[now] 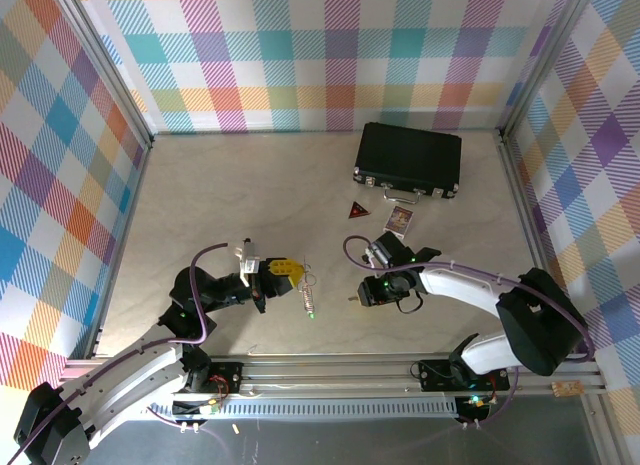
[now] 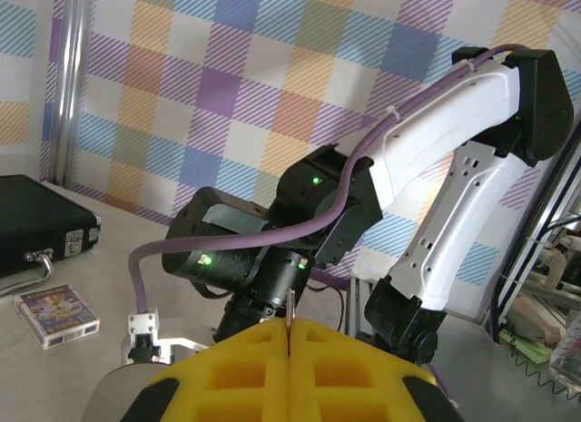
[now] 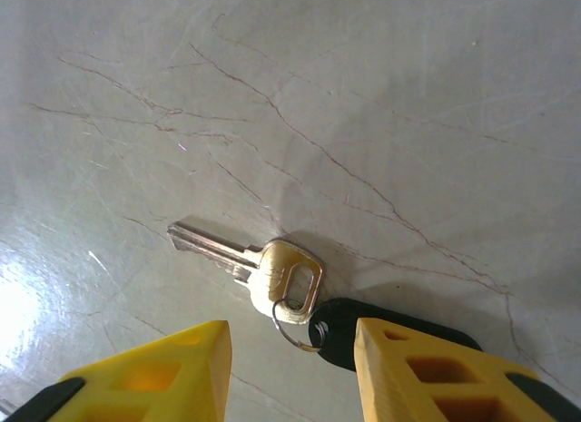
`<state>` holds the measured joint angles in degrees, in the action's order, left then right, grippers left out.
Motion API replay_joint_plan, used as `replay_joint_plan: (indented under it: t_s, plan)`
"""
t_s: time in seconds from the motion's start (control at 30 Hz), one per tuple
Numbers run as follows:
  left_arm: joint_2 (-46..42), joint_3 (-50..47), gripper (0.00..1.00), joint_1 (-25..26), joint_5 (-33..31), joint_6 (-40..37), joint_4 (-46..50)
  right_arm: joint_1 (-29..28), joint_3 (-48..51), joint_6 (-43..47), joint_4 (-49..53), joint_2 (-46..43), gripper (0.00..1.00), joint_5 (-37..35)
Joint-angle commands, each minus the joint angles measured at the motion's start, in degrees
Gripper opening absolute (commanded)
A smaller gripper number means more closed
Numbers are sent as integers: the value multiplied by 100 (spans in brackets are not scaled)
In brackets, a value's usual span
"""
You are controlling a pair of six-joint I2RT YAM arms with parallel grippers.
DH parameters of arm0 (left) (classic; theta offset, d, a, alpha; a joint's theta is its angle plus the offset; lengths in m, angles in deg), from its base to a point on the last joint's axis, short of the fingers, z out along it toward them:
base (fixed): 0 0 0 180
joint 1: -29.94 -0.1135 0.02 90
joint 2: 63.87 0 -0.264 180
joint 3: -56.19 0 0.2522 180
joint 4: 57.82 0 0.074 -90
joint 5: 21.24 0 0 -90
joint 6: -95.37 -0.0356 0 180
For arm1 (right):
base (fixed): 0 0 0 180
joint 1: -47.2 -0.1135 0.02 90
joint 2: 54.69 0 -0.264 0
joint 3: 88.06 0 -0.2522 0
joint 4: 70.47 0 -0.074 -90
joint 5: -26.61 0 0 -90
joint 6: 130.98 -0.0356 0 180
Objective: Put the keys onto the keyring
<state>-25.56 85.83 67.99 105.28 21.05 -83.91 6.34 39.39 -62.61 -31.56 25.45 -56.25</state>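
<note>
My left gripper (image 2: 289, 342) pinches the keyring (image 1: 308, 297), hanging free for threading; right gripper (image 3: 290, 338) partly open over key (image 3: 259, 261), table (image 3: 408, 122) front edge.

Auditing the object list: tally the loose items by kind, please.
Black case: 1
Dark red triangle: 1
Patterned card: 1
Beaded chain, held by left gripper: 1
Green piece at chain's end, unidentifiable: 1
Metal key, ringed to black piece: 1
Total: 6

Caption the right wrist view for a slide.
Open right gripper hovers over a brass-coloured key linked to a black piece on the marbled tabletop.
</note>
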Motion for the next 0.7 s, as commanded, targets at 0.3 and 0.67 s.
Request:
replay_joint_plan:
  t_s: [0.3,0.67]
  plan:
    - [-16,-85,0,-126,128,171,-576,-218,-257,273,124,377,26,-127]
    - [-9,-103,0,-161,113,196,-585,-393,-538,473,256,629,15,-349]
